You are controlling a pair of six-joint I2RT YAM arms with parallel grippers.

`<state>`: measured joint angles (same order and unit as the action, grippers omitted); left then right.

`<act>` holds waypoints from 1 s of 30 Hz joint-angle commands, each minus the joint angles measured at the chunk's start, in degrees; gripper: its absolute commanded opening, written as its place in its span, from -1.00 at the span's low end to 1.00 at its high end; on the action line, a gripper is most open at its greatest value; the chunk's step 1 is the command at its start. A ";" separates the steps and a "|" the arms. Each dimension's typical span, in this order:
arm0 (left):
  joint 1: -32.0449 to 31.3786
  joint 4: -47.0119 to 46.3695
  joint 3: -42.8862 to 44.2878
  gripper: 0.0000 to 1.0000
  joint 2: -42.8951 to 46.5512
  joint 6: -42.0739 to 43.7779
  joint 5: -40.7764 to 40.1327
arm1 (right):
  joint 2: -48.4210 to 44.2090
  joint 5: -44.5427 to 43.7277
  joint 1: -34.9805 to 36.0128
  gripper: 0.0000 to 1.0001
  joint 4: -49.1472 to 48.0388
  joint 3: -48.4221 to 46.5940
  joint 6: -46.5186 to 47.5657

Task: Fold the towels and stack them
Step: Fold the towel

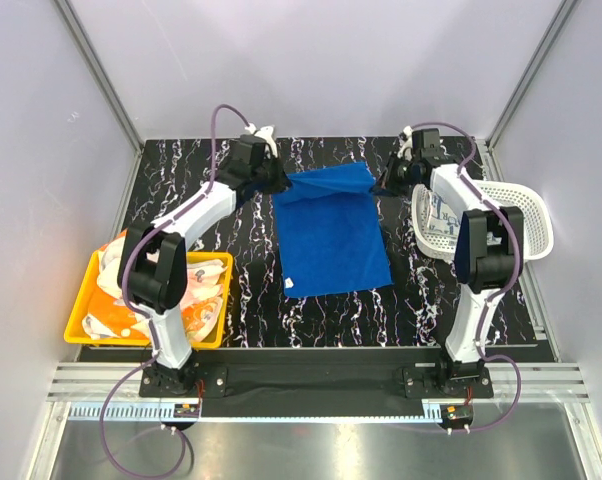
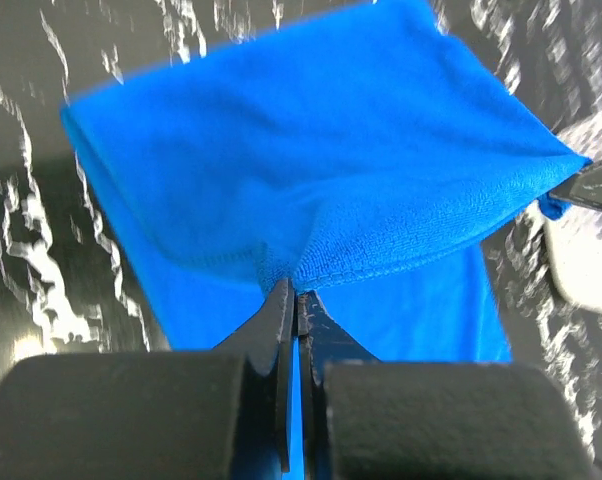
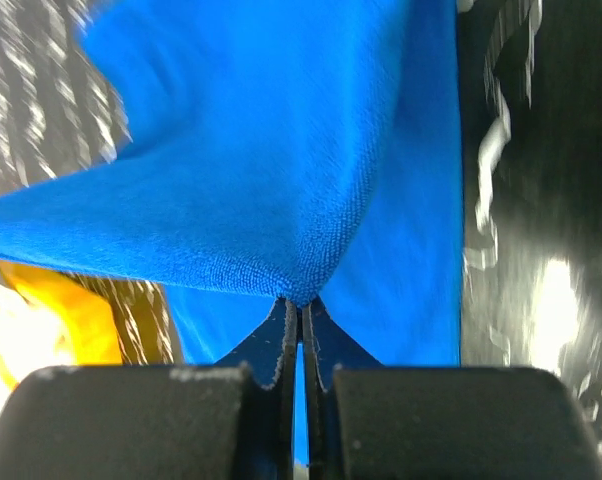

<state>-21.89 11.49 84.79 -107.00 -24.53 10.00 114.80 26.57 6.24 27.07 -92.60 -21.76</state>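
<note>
1. So, left side: pale grey wall panel (image 1: 41, 150), with a metal frame post (image 1: 101, 75) running down to the table's far left corner.
2. The table (image 1: 251, 320) is black with white marble veining and glossy; glare spots show in both wrist views. Metal rails (image 1: 91, 380) run along the near edge, where the arm bases are bolted.
3. The yellow bin (image 1: 76, 325) sits on the near left corner of the table, just beside the left arm's base. The crumpled towels in it (image 1: 196, 315) are orange-and-white patterned and pale.
4. The left gripper (image 1: 278, 180) is at the far side, left of centre, jaws pinched together on the far left corner of the blue towel (image 1: 331, 245).
5. The blue towel is mid-table. Its near part lies flat on the surface, and its far edge is lifted and stretched between the two grippers. A small white tag (image 1: 290, 283) sits at the near left corner.
6. The right gripper (image 1: 389, 180) is at the far side, right of centre, jaws clamped on the towel's far right corner.
7. The white perforated basket (image 1: 536, 225) is at the right edge, overhanging the table, with a white-and-blue patterned towel (image 1: 439, 215) inside.
8. Right side: grey wall (image 1: 581, 130).
</note>
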 commanded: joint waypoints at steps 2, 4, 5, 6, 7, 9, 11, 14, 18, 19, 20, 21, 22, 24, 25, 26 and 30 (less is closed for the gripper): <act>-2.89 5.46 -3.32 -1.00 5.66 3.18 -9.81 | -6.60 0.24 -0.35 -1.00 -0.26 7.33 0.40; -3.42 7.92 -3.23 -1.00 6.80 3.44 -12.81 | -7.75 0.50 -0.35 -1.00 -0.18 9.71 0.49; -3.60 8.81 -3.06 -1.00 7.07 3.44 -13.68 | -8.62 0.50 -0.35 -1.00 0.00 10.24 0.58; -3.77 9.86 -2.36 -1.00 7.42 3.44 -15.43 | -9.07 0.50 -0.35 -1.00 0.09 11.11 0.49; -3.86 11.52 -1.74 -1.00 7.51 3.53 -15.62 | -9.51 0.50 -0.53 -1.00 0.52 11.47 0.58; -4.21 13.29 -0.78 -1.00 7.60 3.88 -17.28 | -10.65 0.94 -0.44 -1.00 0.44 13.05 0.32; -5.18 16.19 0.89 -1.00 7.60 4.75 -18.52 | -11.88 0.24 -0.44 -1.00 0.35 14.28 0.58; -6.41 19.71 2.92 -1.00 7.60 6.34 -21.16 | -12.94 -0.11 -0.44 -1.00 0.35 16.22 0.75; -7.82 22.61 4.68 -0.99 8.21 8.53 -23.27 | -14.17 -0.03 -0.35 -1.00 0.18 18.06 0.40; -8.08 23.57 4.77 -0.97 8.30 8.80 -23.01 | -14.52 -0.02 -0.44 -1.00 0.18 18.33 0.49; -8.34 24.19 4.59 -0.96 8.47 9.06 -22.49 | -14.52 -0.20 -0.35 -1.00 0.26 18.68 0.58; -8.52 24.72 4.24 -0.95 8.48 9.33 -22.57 | -14.61 -0.11 -0.35 -1.00 0.09 19.29 0.66; -8.78 25.07 3.63 -0.92 8.56 9.33 -22.57 | -14.70 -0.11 -0.44 -1.00 0.00 19.73 0.66; -9.40 25.08 1.43 -0.86 8.48 8.89 -21.61 | -14.52 -0.02 -0.44 -1.00 -0.61 20.87 0.58; -9.66 24.29 0.38 -0.84 8.48 8.72 -20.99 | -14.26 0.06 -0.35 -1.00 -0.79 21.14 0.58; -9.92 23.59 -0.76 -0.79 8.48 8.63 -20.38 | -13.91 0.06 -0.44 -1.00 -0.79 21.32 0.49; -10.72 19.99 -5.86 -0.62 8.47 6.00 -16.61 | -13.03 0.24 -0.35 -0.98 -1.76 22.46 0.31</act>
<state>-32.29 33.93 81.58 -100.57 -17.28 -8.08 102.67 27.70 6.28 27.05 -70.67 -21.74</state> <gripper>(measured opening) 0.180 0.033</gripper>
